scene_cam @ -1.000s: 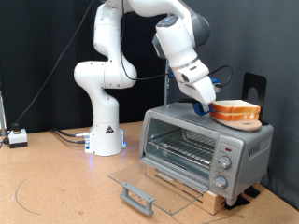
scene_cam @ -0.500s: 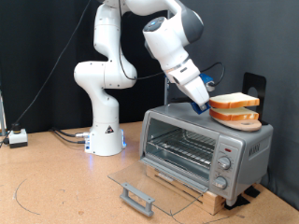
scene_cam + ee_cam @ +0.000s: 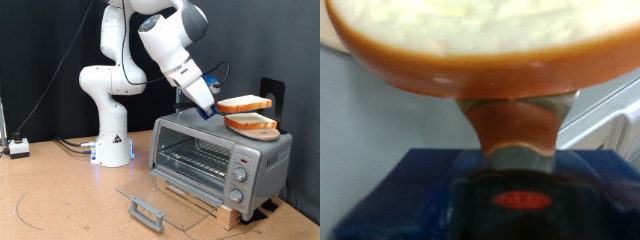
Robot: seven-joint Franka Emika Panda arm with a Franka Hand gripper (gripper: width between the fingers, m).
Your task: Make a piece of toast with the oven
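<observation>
White and glossy, the jointed Franka arm (image 3: 118, 75) is standing toward the exterior view's left and is reaching over to the right, where its blue-tipped two-finger gripper (image 3: 207, 107) is gripping a spatula that is carrying one flat squarish bread slice with a pale cream face and golden-brown crust (image 3: 245, 103). That slice is hanging in the air, slightly tilted, just above a second look-alike slice (image 3: 253, 123) that is lying on top of the boxy silver-grey metal toaster oven (image 3: 215, 158). A round wooden board is lying under that lower slice. The wrist view is confirming the grasp: the spatula's metal blade (image 3: 516, 130) is reaching under the brown crust of the carried slice (image 3: 480, 40), which is filling the upper part of that picture. Below the oven's front, the glass door with its bar handle (image 3: 147, 208) is lying fully open and flat, and the wire rack (image 3: 195, 158) inside is showing bare. To my judgement, the step in hand is carrying the picked slice from the oven's roof toward the open cavity; the loading is not yet done. Getting it in is calling for a low, level approach, since the opening is shallow and the tilted slice could be catching on the upper frame or slipping from an edge-only grip.
</observation>
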